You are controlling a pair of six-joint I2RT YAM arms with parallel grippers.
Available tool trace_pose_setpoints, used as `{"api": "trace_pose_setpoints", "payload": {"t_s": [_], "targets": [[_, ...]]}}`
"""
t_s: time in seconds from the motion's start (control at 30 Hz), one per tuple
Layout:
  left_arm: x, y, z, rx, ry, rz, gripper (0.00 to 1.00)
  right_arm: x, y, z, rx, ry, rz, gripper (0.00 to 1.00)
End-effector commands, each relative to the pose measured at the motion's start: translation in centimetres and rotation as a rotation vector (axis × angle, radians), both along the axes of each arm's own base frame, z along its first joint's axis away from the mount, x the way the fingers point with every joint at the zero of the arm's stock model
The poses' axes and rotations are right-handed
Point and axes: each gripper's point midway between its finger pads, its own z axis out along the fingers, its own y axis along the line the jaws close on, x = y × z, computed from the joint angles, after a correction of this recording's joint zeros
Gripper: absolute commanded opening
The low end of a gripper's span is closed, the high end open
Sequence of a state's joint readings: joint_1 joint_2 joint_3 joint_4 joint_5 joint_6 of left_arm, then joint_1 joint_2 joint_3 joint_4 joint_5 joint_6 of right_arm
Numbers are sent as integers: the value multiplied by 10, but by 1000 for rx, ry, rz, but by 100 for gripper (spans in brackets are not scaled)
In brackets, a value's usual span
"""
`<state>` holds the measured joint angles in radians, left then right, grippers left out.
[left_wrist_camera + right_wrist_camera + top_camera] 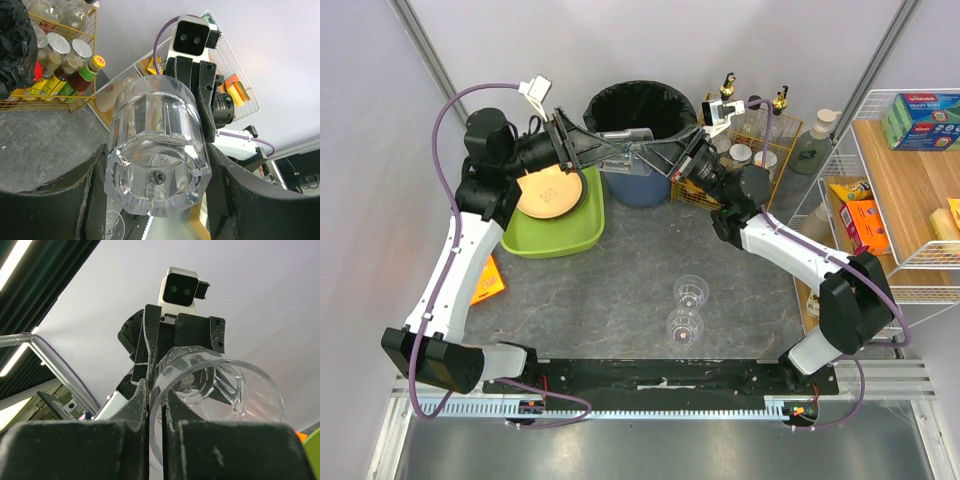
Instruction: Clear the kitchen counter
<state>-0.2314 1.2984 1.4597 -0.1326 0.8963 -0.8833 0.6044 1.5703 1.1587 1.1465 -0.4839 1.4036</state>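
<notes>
Left gripper (157, 200) and right gripper (156, 405) hold one tumbler (157, 135) (two wineglasses (690, 290) (684, 325) on counter (610, 275)).

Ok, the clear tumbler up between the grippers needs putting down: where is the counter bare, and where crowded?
Bare for the tumbler: the middle of the counter, between the green tray and the two stemmed glasses, and the strip from those glasses to the right arm. Crowded: the back, with bin, yellow wire basket and tray.

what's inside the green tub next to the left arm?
A round tan plate lies in the green tub; nothing else shows. The left arm overhangs the tub's far side and the plate's far edge, so that strip can't be checked.
</notes>
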Motion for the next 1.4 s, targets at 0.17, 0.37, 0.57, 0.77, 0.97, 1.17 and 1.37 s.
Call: {"api": "trace_pose_setpoints", "payload": {"t_s": [0.17, 0.37, 0.57, 0.77, 0.97, 1.17, 1.37], "targets": [[15, 7, -11, 81, 11, 96, 14, 11, 1, -3, -151, -19, -131, 59], [39, 43, -35, 300, 27, 319, 5, 52, -30, -40, -441, 119, -474, 77], [58, 94, -74, 523, 109, 568, 5, 68, -78, -67, -646, 211, -735, 79], [69, 158, -126, 766, 213, 823, 2, 61, -98, -86, -731, 233, -793, 79], [81, 194, -190, 906, 363, 897, 2, 52, -110, -103, -786, 247, -813, 78], [94, 230, -235, 954, 472, 959, 2, 41, -126, -118, -857, 254, -839, 78], [98, 256, -283, 959, 615, 996, 2, 34, -145, -133, -933, 266, -891, 79]]}}
